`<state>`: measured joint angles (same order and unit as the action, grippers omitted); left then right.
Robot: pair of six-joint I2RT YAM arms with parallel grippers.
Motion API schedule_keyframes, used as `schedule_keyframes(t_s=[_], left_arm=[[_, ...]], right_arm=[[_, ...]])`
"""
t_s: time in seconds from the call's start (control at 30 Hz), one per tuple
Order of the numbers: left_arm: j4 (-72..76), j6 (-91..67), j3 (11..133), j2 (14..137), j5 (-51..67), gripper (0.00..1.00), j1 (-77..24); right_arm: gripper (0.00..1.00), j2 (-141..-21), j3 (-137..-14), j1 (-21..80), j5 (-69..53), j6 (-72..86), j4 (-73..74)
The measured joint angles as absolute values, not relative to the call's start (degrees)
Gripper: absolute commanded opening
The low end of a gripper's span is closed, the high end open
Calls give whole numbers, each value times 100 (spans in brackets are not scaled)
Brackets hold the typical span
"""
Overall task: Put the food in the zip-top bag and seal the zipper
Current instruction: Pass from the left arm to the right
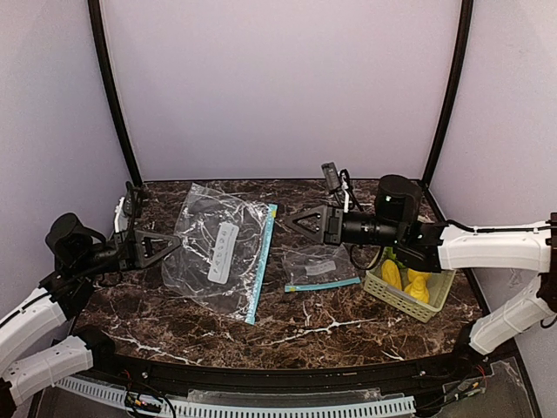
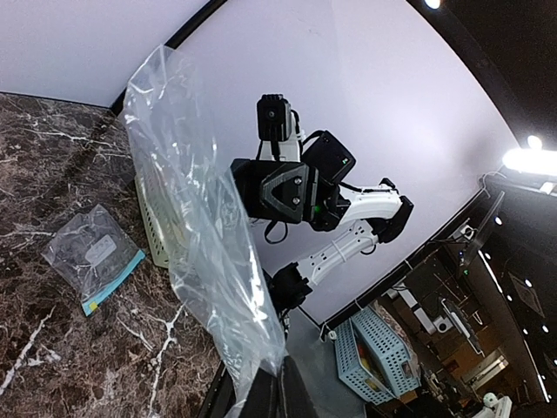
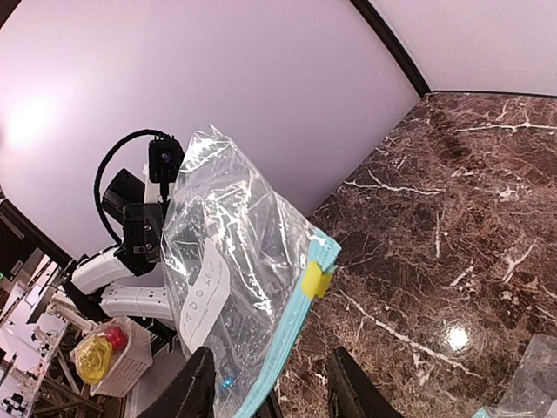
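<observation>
1. Food: yellow pieces sit in the pale green basket at the right of the table, under the right arm. No red pieces show from above, but a bit of green does. Nothing is in the bag yet.
2. Zip-top bag: the large clear one lies left of centre, with its blue zipper along the side facing the right arm. A yellow slider sits on the track. I cannot tell whether the mouth is open or sealed.
3. A smaller bag lies between the large one and the basket, untouched.
4. Left gripper: closed tight on the bag's left edge, with film rising from between its fingers in the wrist view.
5. Right gripper: at the zipper side, with its fingers partly apart and the blue edge running down between them. No pinch is made yet.
6. Step in hand, as judged: securing the bag for opening, before any loading.
7. Next move calls for the right jaws to catch the zipper edge cleanly, clear of the slider, while the left grip anchors the film.
</observation>
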<state>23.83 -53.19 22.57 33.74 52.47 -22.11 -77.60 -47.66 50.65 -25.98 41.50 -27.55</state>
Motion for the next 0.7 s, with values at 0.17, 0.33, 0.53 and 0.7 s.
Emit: schedule_keyframes(t_s=[0.17, 0.33, 0.53, 0.7], left_arm=[[2432, -5374, 2257, 3328, 5319, 1, -2213], [2458, -5424, 2257, 3291, 5358, 1, -2215], [2484, -5435, 2257, 3249, 5374, 1, -2215], [2491, -5448, 2257, 3229, 5380, 1, -2215]], right_arm=[[39, -8079, -4934, 5072, -2733, 4233, -2991], [40, -8340, -5070, 5081, -2751, 4364, -3020], [43, -8630, -5153, 5096, -2788, 4720, -3138], [43, -8912, -5153, 5116, -2851, 5041, -3310]])
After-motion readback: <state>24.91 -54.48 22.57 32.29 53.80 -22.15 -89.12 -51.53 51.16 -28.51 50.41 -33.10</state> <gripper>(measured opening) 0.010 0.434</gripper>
